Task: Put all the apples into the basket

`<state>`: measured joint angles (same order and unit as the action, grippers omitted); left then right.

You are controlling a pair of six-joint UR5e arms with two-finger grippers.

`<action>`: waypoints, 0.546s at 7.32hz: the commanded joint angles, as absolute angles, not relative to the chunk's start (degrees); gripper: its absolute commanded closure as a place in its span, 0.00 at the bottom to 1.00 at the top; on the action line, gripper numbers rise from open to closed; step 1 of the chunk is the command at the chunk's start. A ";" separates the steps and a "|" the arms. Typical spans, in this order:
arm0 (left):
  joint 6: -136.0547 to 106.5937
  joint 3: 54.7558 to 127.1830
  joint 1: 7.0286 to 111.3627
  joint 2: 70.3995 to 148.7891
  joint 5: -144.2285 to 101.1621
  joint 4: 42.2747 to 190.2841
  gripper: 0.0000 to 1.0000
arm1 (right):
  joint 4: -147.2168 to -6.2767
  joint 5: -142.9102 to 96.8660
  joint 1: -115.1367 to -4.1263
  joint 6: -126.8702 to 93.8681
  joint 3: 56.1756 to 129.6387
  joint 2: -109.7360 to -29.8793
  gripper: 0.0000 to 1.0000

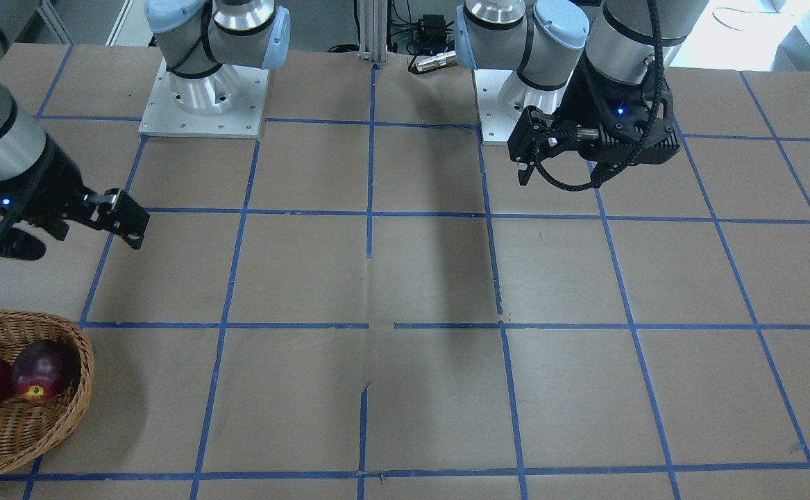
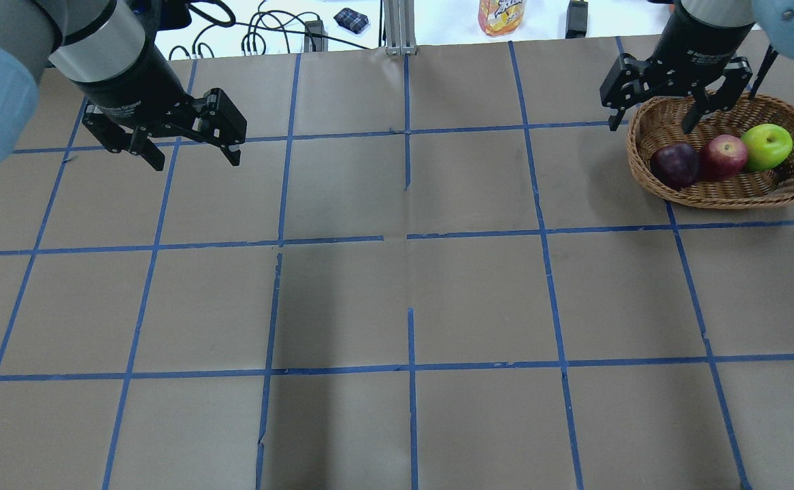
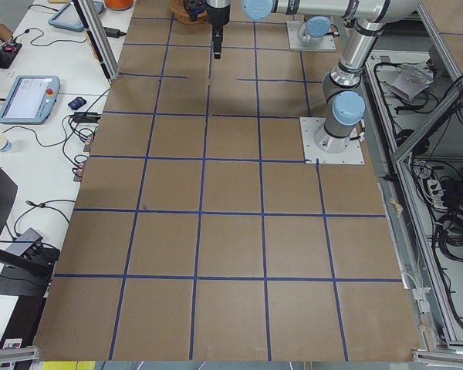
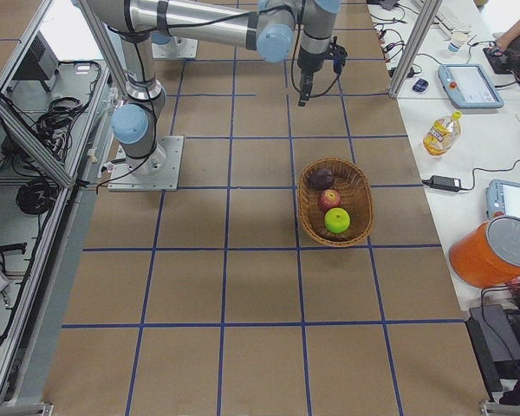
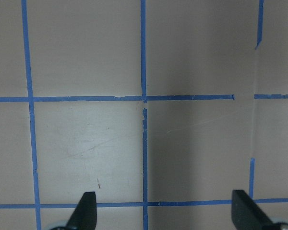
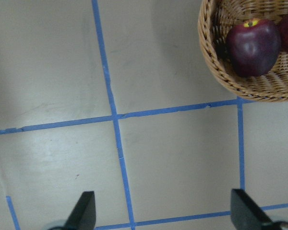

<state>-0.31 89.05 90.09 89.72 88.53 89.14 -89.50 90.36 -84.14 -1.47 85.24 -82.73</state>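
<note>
At bench (image 2: 397, 292) far right: basket (image 2: 723, 199), long axis crosswise; apples (image 2: 723, 156) rowed along it. Beyond, bottle (image 2: 502, 15) label unreadable. Left end effector (image 2: 196, 163), right end effector (image 2: 651, 128) both spread wide, empty.

Silver arm segments (image 1: 630, 42), pale blue joint caps (image 1: 563, 28), black left tool (image 2: 196, 161), black right tool (image 2: 650, 128), corrugated cable (image 1: 569, 185)
</note>
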 commanded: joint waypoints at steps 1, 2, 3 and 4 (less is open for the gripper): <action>-0.26 89.03 90.09 89.83 88.59 89.12 0.00 | -87.29 89.39 -91.55 -8.34 87.18 -86.75 0.00; -0.26 89.82 90.09 89.04 88.59 89.21 0.00 | -86.41 88.34 -93.93 -8.78 87.71 -86.66 0.00; -0.35 89.82 90.09 88.95 88.59 89.21 0.00 | -86.22 88.16 -93.95 -7.92 88.41 -86.49 0.00; -0.35 89.91 90.09 88.86 88.68 89.21 0.00 | -86.31 88.15 -93.08 -7.65 88.77 -86.66 0.00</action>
